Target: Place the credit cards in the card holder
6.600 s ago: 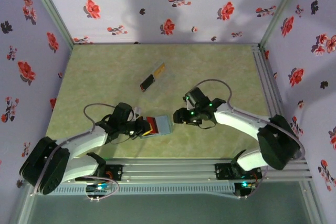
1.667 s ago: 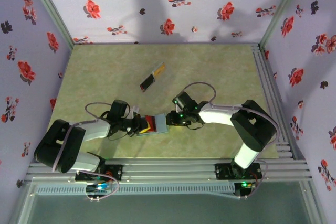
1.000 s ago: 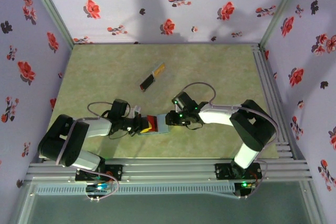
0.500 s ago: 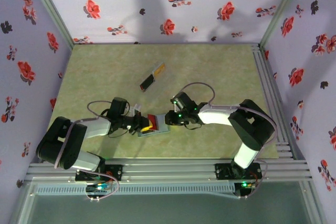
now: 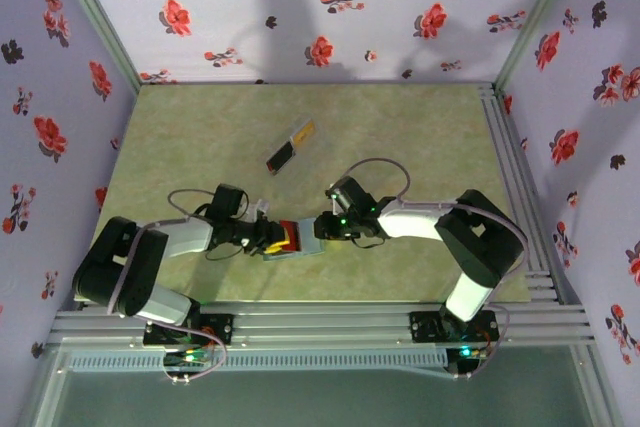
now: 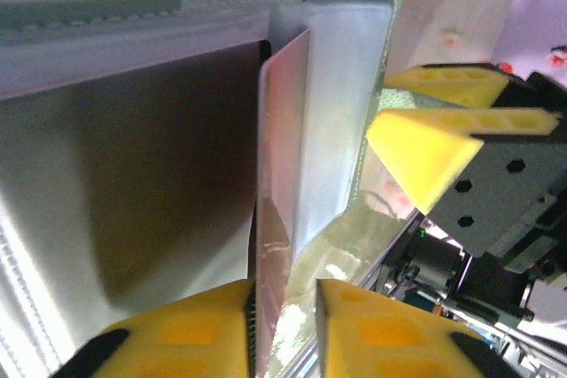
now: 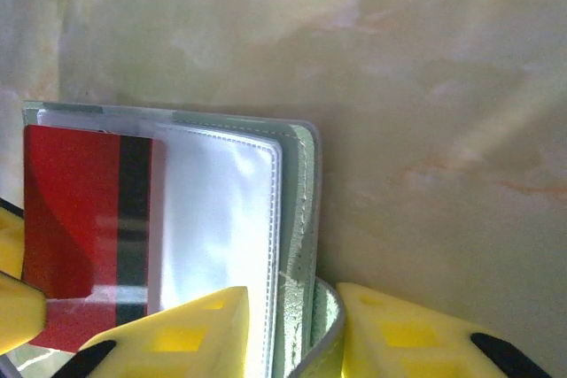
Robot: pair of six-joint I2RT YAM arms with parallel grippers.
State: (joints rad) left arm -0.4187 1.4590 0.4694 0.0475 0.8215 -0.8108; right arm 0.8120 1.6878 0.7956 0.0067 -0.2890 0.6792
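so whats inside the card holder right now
A red card with a dark stripe lies in the open card holder, apparently part-way into a clear sleeve. Anything beneath the card is covered.

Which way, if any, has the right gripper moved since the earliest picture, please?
Yes. The right gripper has moved left, away from the table's right rail.

Soft, even overhead light fills the top view: the table [image 5: 400, 137] is pale and mottled, with faint grey shadows on the flowered back wall [image 5: 300, 7]. In the left wrist view, glare whitens the clear sleeves of the card holder [image 6: 341, 86], and the close yellow pads [image 6: 186, 334] of the left tool [image 6: 283, 312] go soft. The right wrist view is sharper, with the sleeves shining white
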